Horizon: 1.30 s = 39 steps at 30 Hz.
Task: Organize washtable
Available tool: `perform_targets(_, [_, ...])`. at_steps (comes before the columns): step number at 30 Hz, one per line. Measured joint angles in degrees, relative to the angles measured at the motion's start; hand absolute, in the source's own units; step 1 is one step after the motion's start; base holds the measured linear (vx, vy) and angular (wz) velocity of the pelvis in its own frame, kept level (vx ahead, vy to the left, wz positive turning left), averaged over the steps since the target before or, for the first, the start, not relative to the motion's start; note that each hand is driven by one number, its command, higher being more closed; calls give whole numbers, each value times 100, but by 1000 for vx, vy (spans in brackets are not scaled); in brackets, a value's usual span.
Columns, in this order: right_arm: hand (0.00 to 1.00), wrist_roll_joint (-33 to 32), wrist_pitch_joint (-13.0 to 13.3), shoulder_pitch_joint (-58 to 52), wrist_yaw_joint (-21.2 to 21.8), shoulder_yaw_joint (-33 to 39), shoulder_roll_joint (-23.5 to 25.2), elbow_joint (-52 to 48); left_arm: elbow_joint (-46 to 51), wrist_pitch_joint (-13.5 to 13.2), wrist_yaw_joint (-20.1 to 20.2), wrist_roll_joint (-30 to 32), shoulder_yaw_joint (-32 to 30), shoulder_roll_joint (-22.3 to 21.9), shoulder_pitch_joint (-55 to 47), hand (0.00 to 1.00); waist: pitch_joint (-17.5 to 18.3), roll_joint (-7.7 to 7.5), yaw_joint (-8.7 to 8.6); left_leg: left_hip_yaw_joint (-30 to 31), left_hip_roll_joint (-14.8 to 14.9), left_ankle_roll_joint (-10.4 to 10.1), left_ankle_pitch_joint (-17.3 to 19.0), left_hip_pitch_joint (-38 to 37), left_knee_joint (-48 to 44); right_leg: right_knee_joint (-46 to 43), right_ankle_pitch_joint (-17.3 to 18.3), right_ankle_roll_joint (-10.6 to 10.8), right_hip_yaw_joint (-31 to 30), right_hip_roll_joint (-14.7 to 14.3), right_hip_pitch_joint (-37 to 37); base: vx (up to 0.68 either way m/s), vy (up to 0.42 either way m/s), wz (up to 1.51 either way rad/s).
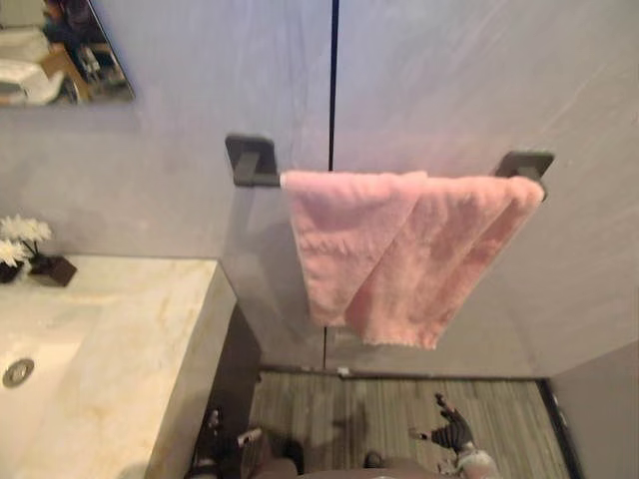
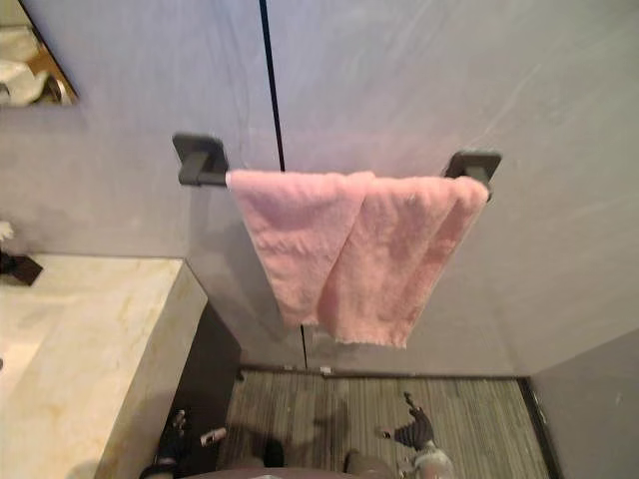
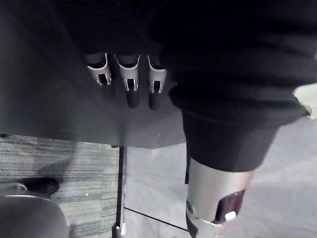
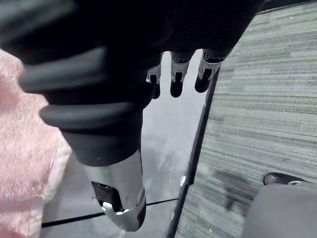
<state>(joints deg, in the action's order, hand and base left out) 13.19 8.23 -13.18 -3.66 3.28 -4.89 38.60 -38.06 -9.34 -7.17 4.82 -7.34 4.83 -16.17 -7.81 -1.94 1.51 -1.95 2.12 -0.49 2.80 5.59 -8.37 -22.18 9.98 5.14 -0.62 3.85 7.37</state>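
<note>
Plainly, the pink towel [image 1: 399,249] is the piece of the job in sight. It hangs over the dark towel bar [image 1: 255,165] on the grey wall, in the centre of the frame. It is draped in two overlapping folds, so its lower edge runs uneven, with the right-hand fold reaching lower than the left. That step looks done, though the folds could be evened out.

At lower left lies the pale stone bench [image 1: 150,329] with its sunken sink basin [image 1: 40,349] and drain [image 1: 17,372]. A small dark pot of white flowers [image 1: 22,238] stands at the bench's back edge against the wall. The corner of a mirror [image 1: 60,50] shows at upper left. The rest of the bench runs out of frame, so what remains to tidy there cannot be judged.

The right hand [image 1: 451,431] hangs low at the bottom of the frame over the striped carpet floor [image 1: 379,399], its fingers loose and holding nothing. The left hand [image 3: 130,89] is likewise down beside the bench's dark side, relaxed and empty.
</note>
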Motion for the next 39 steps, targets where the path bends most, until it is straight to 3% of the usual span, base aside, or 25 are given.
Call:
perform_targets(1, [0, -54, -12, -115, 0, -34, 4, -185, 72, -1, -59, -24, 20, 4, 98, 0, 7, -25, -5, 203, -6, -7, 76, 277, -331, -1176, 314, 31, -155, 69, 222, -17, -100, 78])
perform_targets(3, [0, -215, -7, -323, -2, -131, 25, -426, 281, -6, -71, -52, 13, -5, 112, 0, 50, -79, 49, 482, -33, -88, 105, 640, -835, -2226, 538, 316, -440, 195, 147, 0, -151, 74])
perform_targets(4, [0, -245, -5, -338, -2, -138, 36, -486, 339, -7, -74, -83, 11, -4, 117, 0, 55, -116, 95, 493, -34, -90, 104, 752, -958, -2362, 572, 361, -540, 245, 88, -83, -216, 47])
perform_targets(6, [0, -367, 7, -269, -22, -135, 27, -647, 422, -6, -148, -168, -8, -59, 130, 0, 46, -231, 248, 489, -26, -106, 93, 1167, -1443, -1798, 732, 393, -856, 357, -487, -177, -261, 36])
perform_targets(8, [0, -423, -8, 4, -142, -128, -50, -625, 424, -8, -185, -198, -55, -261, 99, 0, -38, -115, 367, 505, 184, -411, -236, 1311, -1323, -717, 1389, 66, -715, 153, -970, -307, -305, 28])
perform_targets(10, [0, -477, 22, 139, -257, -135, -98, -629, 432, -14, -202, -219, 21, -430, 124, 0, -57, 18, 404, 621, 339, -539, -626, 1464, -976, -404, 1651, -245, -366, -22, -935, -417, -345, 44])
perform_targets(11, [0, -480, 14, 243, -282, -133, -161, -608, 423, -7, -200, -260, 83, -532, 146, 0, -145, 209, 373, 733, 467, -594, -1012, 1503, -669, -393, 1654, -377, -167, -241, -878, -539, -360, 107])
perform_targets(12, [0, -480, -3, 288, -309, -106, -195, -544, 427, -5, -191, -267, 171, -602, 142, 0, -252, 238, 250, 522, 613, -545, -1321, 1404, -170, -389, 1499, -632, 250, -314, -771, -489, -328, 139])
perform_targets(14, [0, -487, -17, 208, -395, -72, -137, -547, 451, 3, -183, -265, 215, -504, 136, 0, -285, 169, 229, 49, 575, -581, -881, 1382, -837, -413, 1396, -799, 617, -262, -691, -332, -242, 111])
perform_targets(16, [0, -487, -20, 192, -384, -112, -183, -588, 611, -1, -185, -255, 214, -396, 133, 0, -334, 67, 231, -269, 636, -509, -222, 1358, -1856, -307, 1134, -900, 893, -178, -537, -254, -169, 70])
perform_targets(17, [0, -488, -20, 188, -383, -111, -183, -597, 652, -1, -184, -248, 214, -400, 117, 0, -327, 76, 233, -318, 701, -514, -87, 1312, -2083, -249, 1053, -922, 968, -178, -514, -274, -104, 63])
perform_targets(18, [0, -488, -18, 143, -377, -106, -195, -599, 704, -3, -175, -246, 215, -400, 100, 0, -324, 85, 217, -411, 881, -542, 283, 1078, -2667, -56, 871, -976, 1173, -187, -527, -235, -53, 60])
perform_targets(20, [0, -488, 4, 145, -365, -87, -193, -529, 678, -4, -173, -239, 218, -396, 118, 0, -300, 125, 155, -654, 1141, -499, 575, 673, -2947, 172, 684, -984, 1412, -193, -562, -210, -10, 68])
perform_targets(22, [0, -534, 11, 251, -354, 38, -207, -244, 470, -5, -166, -189, 243, -387, 227, 0, -215, 253, -94, -1048, 1537, -423, 637, -116, -2518, 539, 377, -943, 1879, -180, -581, -200, 56, 101])
perform_targets(23, [0, -560, 12, 275, -356, 98, -214, -191, 416, -5, -166, -188, 272, -375, 277, 0, -174, 305, -125, -1102, 1592, -425, 632, -256, -2318, 550, 327, -921, 1978, -160, -515, -208, 166, 108])
perform_targets(24, [0, -596, 10, 339, -361, 183, -241, -99, 361, -6, -166, -188, 326, -351, 397, 0, -137, 377, -243, -1167, 1633, -500, 369, -590, -1705, 514, 262, -849, 2177, -90, -326, -237, 231, 115])
perform_targets(25, [0, -619, 6, 453, -369, 378, -276, 40, 344, -7, -167, -188, 377, -311, 525, 0, -96, 516, -384, -1161, 1511, -744, 174, -862, -860, 525, 147, -749, 2407, -17, -173, -199, 207, 114])
perform_targets(28, [0, -674, 11, 553, -374, 398, -219, 179, 285, -8, -169, -169, 574, 11, 647, 0, -95, 506, -383, -1228, 1353, -780, 196, -964, -141, 946, -375, -654, 2567, 57, -227, -199, 292, 63])
perform_targets(32, [0, -694, 9, 630, -370, 357, -152, 305, 159, -6, -172, -25, 550, 258, 598, 0, -121, 474, -387, -1169, 1080, -859, 257, -704, -187, 1284, -829, -435, 2391, 254, -268, -180, 199, 25])
perform_targets(33, [0, -693, 7, 607, -369, 357, -153, 307, 160, -7, -173, -5, 546, 274, 595, 0, -122, 505, -388, -1108, 1030, -804, 298, -652, -188, 1312, -901, -447, 2077, 219, -243, -200, 251, 56])
perform_targets(34, [0, -693, 5, 586, -364, 360, -153, 301, 179, -17, -174, 17, 542, 330, 609, 0, -115, 550, -397, -888, 1004, -730, 484, -514, -186, 1340, -879, -429, 1240, 100, -155, -150, 285, 79])
perform_targets(35, [0, -694, -5, 543, -355, 362, -100, 345, 168, -37, -172, 35, 543, 404, 644, 0, -161, 462, -391, -599, 880, -670, 614, -350, -174, 1297, -554, -160, 368, 47, -45, -171, 260, 83])
perform_targets(36, [0, -694, -18, 550, -354, 360, -92, 387, 127, -31, -173, 36, 535, 448, 664, 0, -174, 418, -389, -493, 849, -644, 579, -293, -217, 1201, -489, -120, 162, 3, 36, -176, 105, 88])
perform_targets(37, [0, -695, -38, 523, -354, 359, -108, 388, 108, -32, -182, 35, 493, 430, 616, 0, -182, 382, -400, -240, 762, -640, 511, -117, -291, 1045, -382, -133, -25, -52, 100, -165, -8, 77])
perform_targets(39, [0, -713, -88, 356, -359, 351, -109, 394, 2, -33, -187, 36, 506, 331, 596, 0, -184, 381, -409, 220, 566, -616, 356, 60, -231, 720, -118, -94, 274, 90, 91, -148, -26, 125])
